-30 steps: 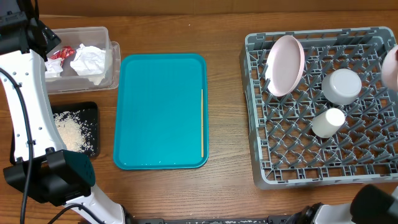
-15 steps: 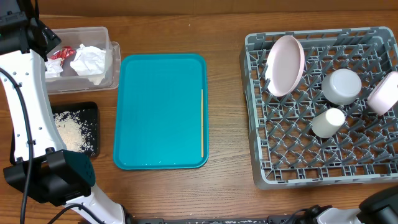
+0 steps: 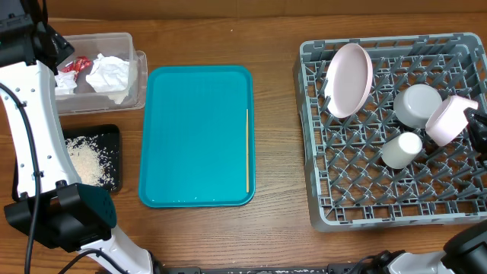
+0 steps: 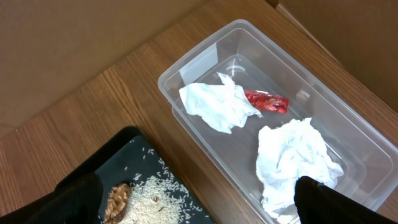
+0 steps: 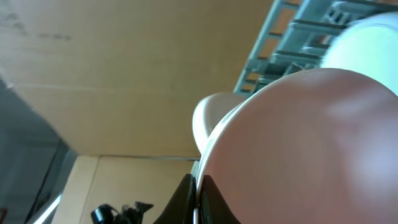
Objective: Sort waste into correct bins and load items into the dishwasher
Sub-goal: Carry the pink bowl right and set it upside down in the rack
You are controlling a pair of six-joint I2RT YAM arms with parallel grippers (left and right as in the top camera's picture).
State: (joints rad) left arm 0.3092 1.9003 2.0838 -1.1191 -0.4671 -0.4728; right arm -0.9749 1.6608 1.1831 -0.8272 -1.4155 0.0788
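Pink and tipped on its edge, the pinkish round bowl (image 3: 449, 119) hangs over the right side of the large grey plastic lattice dish rack (image 3: 396, 215). My right gripper (image 3: 470, 120) holds it, jaws clamped on its rim.

As I judge it, the step is seating the bowl between pegs. It is just beside the grey-white round bowl (image 3: 417, 105) and near the small white cup (image 3: 401, 149). So I would keep the tilt, lower it straight into the free row at the rack's right edge, and let go only once the rim rests between pegs. The pale pink flat plate (image 3: 348, 79) stands on edge in the rack's far-left corner, well apart from this.

Only the overhead view shows those gaps. The right wrist view is about a third bowl, with two dark fingers (image 5: 190, 198) at the rim and a sliver of rack.

Well left of the rack, past the teal serving tray (image 3: 198, 137), the left gripper (image 4: 198, 193) hovers with its jaws wide and holding nothing. Below it is the clear plastic rectangular tub (image 4: 165, 81), which holds crumpled white paper napkins (image 4: 289, 152) and a small red wrapper (image 4: 266, 101). Its camera alone shows the small brown food lump (image 4: 116, 199) beside the loose white rice grains (image 4: 158, 193) in the shallow glossy black tray (image 4: 134, 149).
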